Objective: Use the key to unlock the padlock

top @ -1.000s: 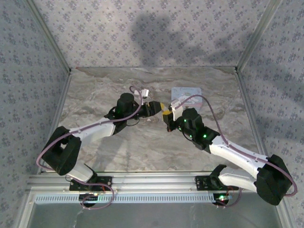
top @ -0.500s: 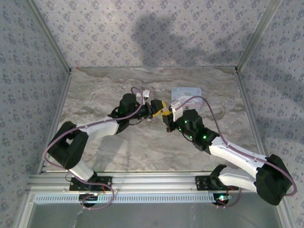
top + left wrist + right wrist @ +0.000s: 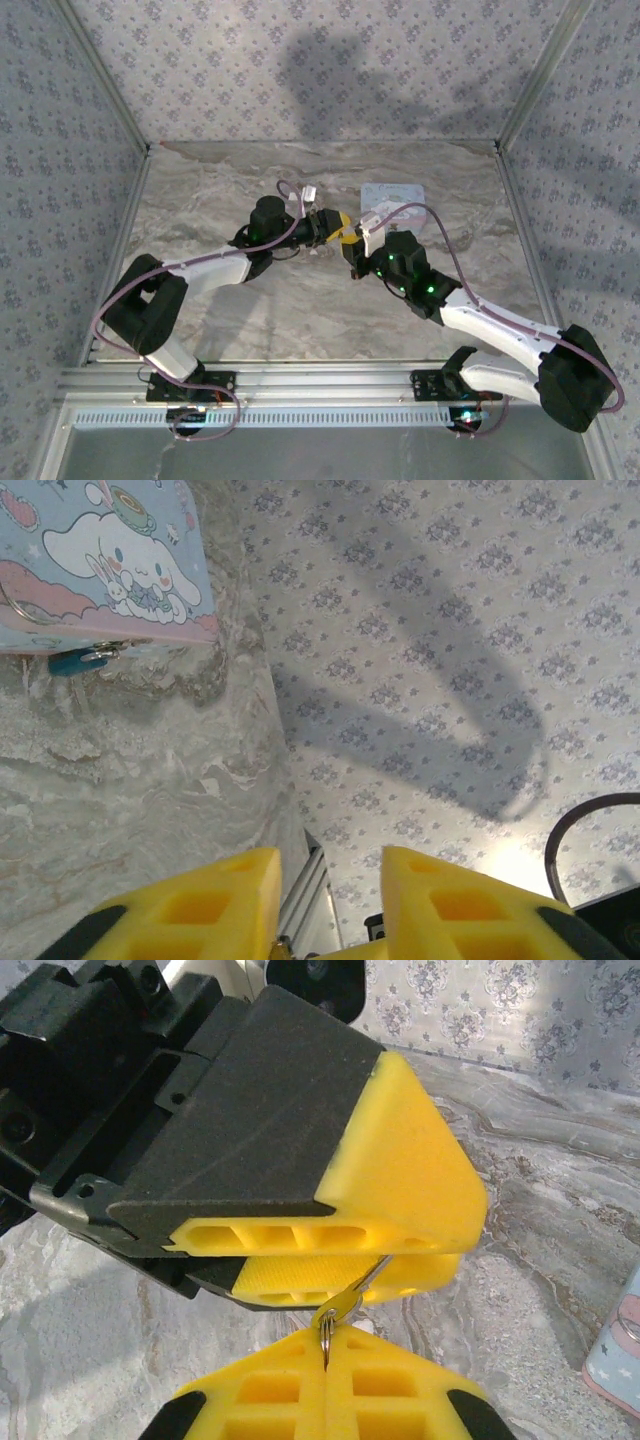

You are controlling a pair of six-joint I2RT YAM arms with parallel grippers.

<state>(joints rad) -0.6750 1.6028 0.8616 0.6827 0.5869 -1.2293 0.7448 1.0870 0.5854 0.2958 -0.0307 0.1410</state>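
Step in hand, by my reading: key transfer between the two grippers. The lock is not yet approached.

1. In the right wrist view, the right gripper [image 3: 327,1343] has its yellow fingers pressed together, pinching the small silvery metal key [image 3: 338,1308] by its ring end.
2. The key's shaft runs up between the yellow fingers of the left gripper [image 3: 455,1255], which faces the right one tip to tip.
3. The left wrist view shows those left fingers spread, with a clear gap between them. I therefore judge the key is not yet clamped on that side.

Next move calls for closing the left gripper squarely on the shaft, confirming the hold, and only then releasing the right. A skewed key would hinder insertion.

Arm pose, top view: both arms reach inward from their bases, and the wrists meet above the middle of the marble-patterned bench [image 3: 300,320].

Beyond them, the pale blue-and-pink cartoon-printed rectangular tin [image 3: 100,560] lies on the bench. The tiny blue-bodied padlock [image 3: 72,661] sits at the tin's edge, apparently touching it and apart from both grippers.
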